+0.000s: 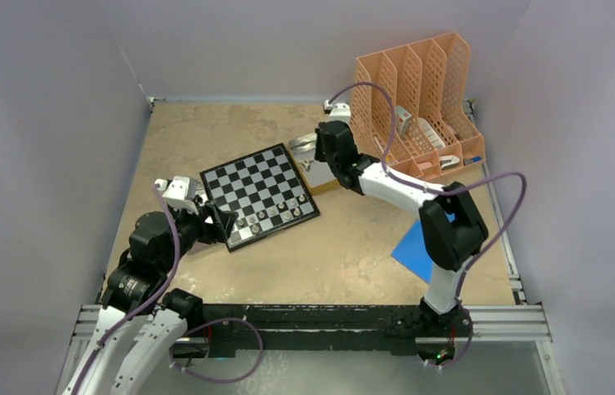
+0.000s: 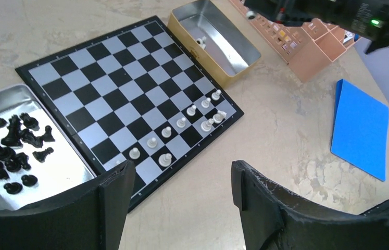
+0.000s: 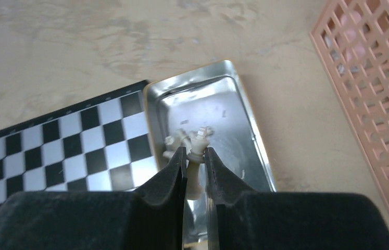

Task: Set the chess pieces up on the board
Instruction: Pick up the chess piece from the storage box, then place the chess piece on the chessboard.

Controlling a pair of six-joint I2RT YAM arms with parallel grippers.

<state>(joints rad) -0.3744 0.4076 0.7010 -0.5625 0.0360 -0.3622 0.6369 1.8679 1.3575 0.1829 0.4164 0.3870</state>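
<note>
The left gripper hangs with jaws apart at the board's near corner, black pieces in a tray beside it, pale pieces on its 2 nearest rows, and beyond, the right gripper is clamped on 1 pale piece above the far tray.

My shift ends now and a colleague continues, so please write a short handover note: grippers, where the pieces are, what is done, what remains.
Left gripper: open, empty, hovering at the edge of the board.
Right gripper: shut on a pale piece, over the gold-sided tray; at least one more pale one lies in it.
Done: pale pieces stand in two rows along one board edge.
Black pieces: heaped in the silver tray beside the board, none placed.
Left: set the held piece, the rest of the pale ones, then all black.
</note>
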